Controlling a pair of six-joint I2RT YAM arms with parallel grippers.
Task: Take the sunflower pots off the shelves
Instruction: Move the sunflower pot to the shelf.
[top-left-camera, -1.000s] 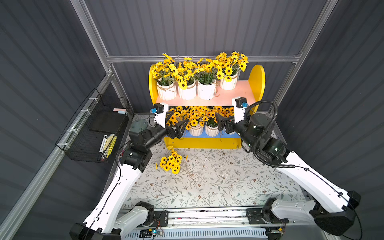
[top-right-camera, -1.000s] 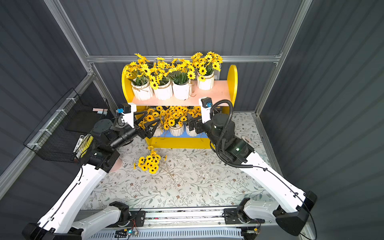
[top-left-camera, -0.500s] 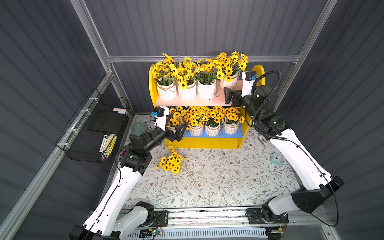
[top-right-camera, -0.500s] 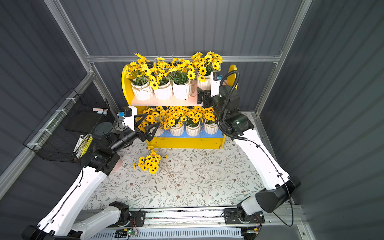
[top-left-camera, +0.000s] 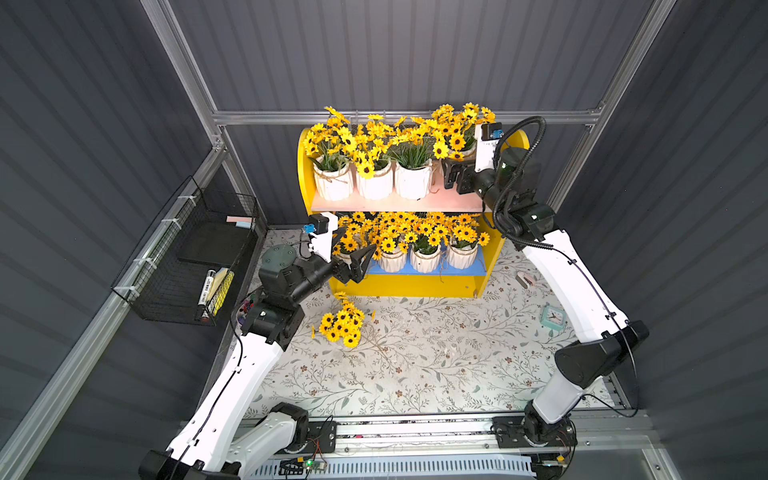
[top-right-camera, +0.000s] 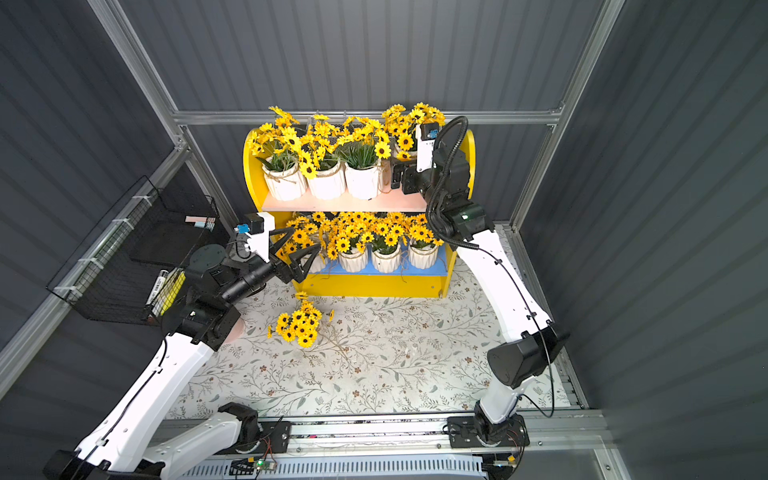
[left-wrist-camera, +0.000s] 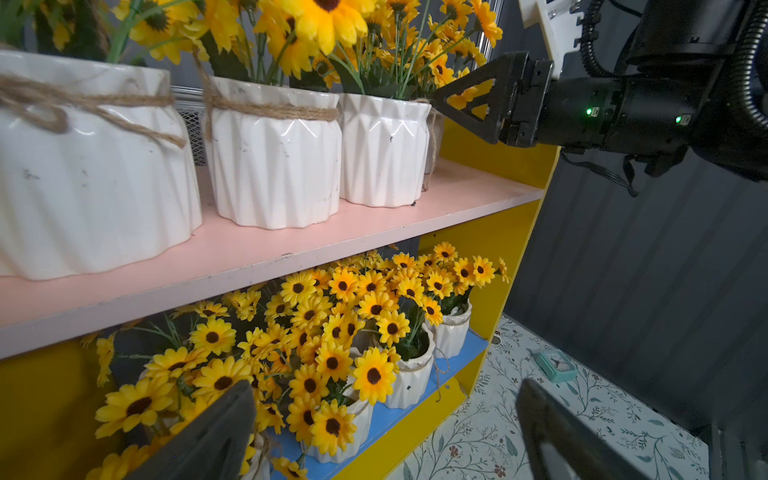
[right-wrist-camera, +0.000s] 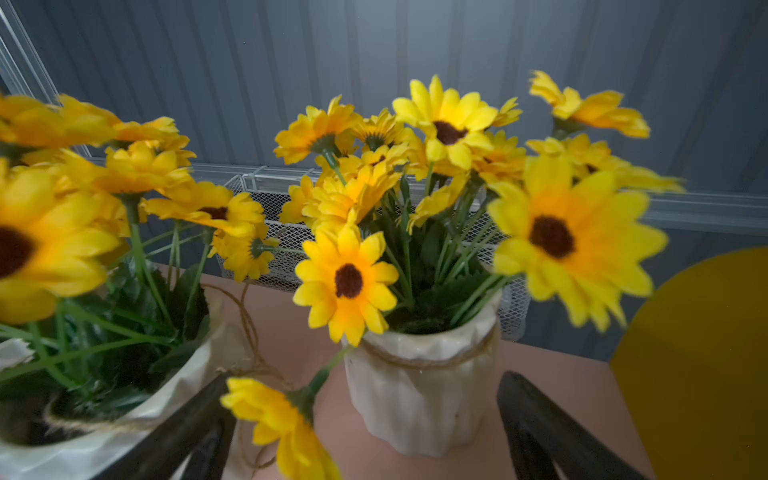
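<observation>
Right now the shelves (top-left-camera: 407, 286) carry sunflower pots (top-left-camera: 374, 187) along both boards (none looks removed yet). At the upper board's right end, the right gripper (right-wrist-camera: 365, 378) is spread wide and empty, the end pot (right-wrist-camera: 428, 415) upright straight ahead of its parted jaws. The left gripper (top-left-camera: 360, 239), also spread and empty, hovers by the lower board's left end

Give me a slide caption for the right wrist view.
Open right gripper faces a sunflower pot on the pink shelf board.
</observation>
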